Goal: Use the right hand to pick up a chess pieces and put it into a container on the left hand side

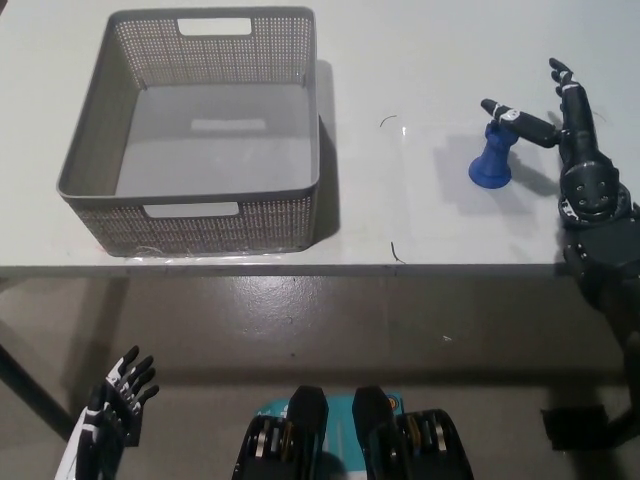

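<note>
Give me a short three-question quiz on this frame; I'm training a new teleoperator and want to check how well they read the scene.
1. True or false: the blue chess piece already lies inside the grey basket.
2. Which robot hand is beside the piece? A) the white left robot hand B) the black right robot hand
3. Fill in: the piece stands upright on the white ____.

Key: 1. False; it stands to the right of the basket, which holds nothing. 2. B; its fingers are spread, with one over the piece's top, and the left hangs low below the table edge. 3. table.
</note>
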